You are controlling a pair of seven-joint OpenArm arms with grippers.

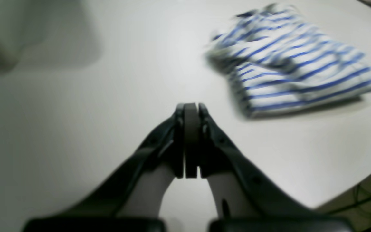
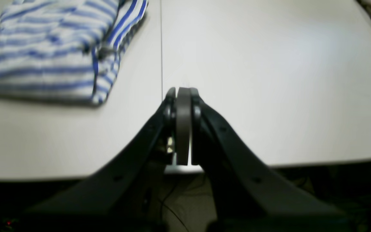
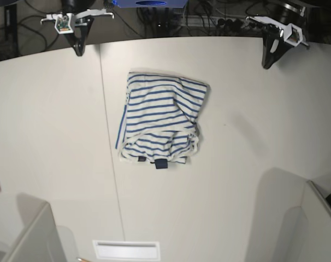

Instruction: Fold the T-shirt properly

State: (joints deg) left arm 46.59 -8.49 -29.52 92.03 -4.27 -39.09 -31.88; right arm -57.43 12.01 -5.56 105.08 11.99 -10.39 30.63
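The T-shirt (image 3: 161, 120), white with thin blue stripes, lies folded into a compact stack in the middle of the white table (image 3: 253, 136); its small dark tag (image 3: 161, 164) shows at the near edge. The left wrist view has the T-shirt (image 1: 295, 61) at upper right, and the right wrist view has the T-shirt (image 2: 53, 48) at upper left. My left gripper (image 3: 268, 64) hangs shut and empty at the table's far right edge. Far left at the back, my right gripper (image 3: 78, 52) is shut and empty too. Both are well apart from the shirt.
A thin seam (image 3: 108, 142) runs across the table left of the shirt. Grey box-like panels stand at the near left (image 3: 34, 234) and near right (image 3: 296, 224). A white slot plate (image 3: 126, 250) lies at the front edge. Cables crowd the floor behind the table.
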